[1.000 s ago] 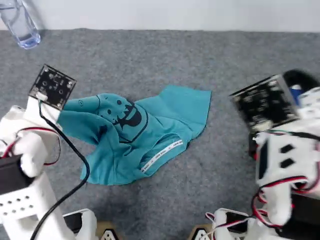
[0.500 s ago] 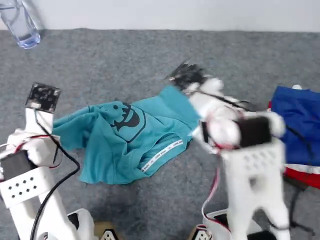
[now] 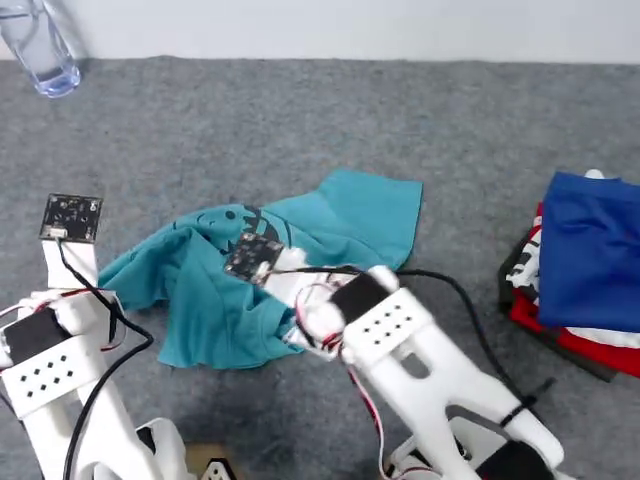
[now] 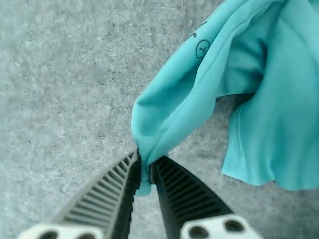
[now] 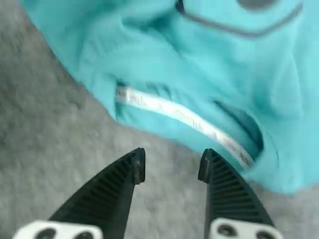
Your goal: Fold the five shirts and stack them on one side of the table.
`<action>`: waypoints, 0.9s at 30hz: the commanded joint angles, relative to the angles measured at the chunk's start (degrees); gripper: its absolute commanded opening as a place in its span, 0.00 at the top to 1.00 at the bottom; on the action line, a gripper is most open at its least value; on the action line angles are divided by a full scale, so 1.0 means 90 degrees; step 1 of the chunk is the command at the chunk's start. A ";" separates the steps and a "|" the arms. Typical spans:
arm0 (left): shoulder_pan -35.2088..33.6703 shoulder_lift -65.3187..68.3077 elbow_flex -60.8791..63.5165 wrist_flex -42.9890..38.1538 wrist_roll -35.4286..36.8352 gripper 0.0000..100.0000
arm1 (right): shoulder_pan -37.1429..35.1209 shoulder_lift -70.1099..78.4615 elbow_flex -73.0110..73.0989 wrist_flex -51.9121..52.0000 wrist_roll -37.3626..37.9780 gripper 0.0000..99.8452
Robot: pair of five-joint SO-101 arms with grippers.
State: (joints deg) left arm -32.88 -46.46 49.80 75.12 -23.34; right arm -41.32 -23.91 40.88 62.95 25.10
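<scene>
A teal shirt (image 3: 345, 215) with a dark print lies crumpled in the middle of the grey table. Its left edge is bunched into a fold (image 4: 164, 119), and my left gripper (image 4: 144, 172) is shut on that fold, holding it a little off the table. My right arm (image 3: 385, 325) reaches over the shirt's near edge. My right gripper (image 5: 172, 162) is open there, just above the grey table beside the collar with its white tape (image 5: 184, 117). Nothing sits between its fingers. Folded shirts (image 3: 590, 265) are stacked at the right edge, a blue one on top.
A clear bottle (image 3: 38, 50) stands in the far left corner. A white wall (image 3: 350, 28) borders the far side of the table. Bare grey table (image 3: 250, 110) lies behind the shirt and between it and the stack.
My right arm has swung from the right edge across to the shirt's near side, uncovering the stack. My left arm has drawn the shirt's left edge nearer.
</scene>
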 commanded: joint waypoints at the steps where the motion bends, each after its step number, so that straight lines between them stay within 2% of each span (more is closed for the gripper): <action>1: -0.0010 -0.0098 0.0073 -0.0274 0.0381 0.99 | -0.0513 0.0366 -0.0039 -0.0464 -0.0186 0.81; 5: -0.0010 -0.0098 0.0142 -0.0313 0.0615 0.99 | -0.0933 0.1255 -0.0283 -0.0816 -0.0654 0.81; 15: -0.0010 -0.0098 0.0142 -0.0313 0.0645 0.99 | -0.1109 0.2857 -0.1162 -0.0952 -0.1436 0.81; 18: -0.0010 -0.0098 0.0142 -0.0313 0.0645 0.99 | -0.1284 0.3023 -0.1172 -0.1011 -0.1446 0.84; 22: -0.0010 -0.0098 0.0132 -0.0303 0.0645 0.99 | -0.1138 0.3033 -0.1162 -0.0982 -0.1221 1.00; 27: 0.0020 -0.0107 0.0005 -0.0234 0.0645 0.99 | -0.0288 0.2818 -0.1123 -0.0571 -0.0625 0.99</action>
State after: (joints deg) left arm -32.88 -46.55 51.30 73.27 -18.07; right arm -48.62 3.43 32.18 55.65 16.84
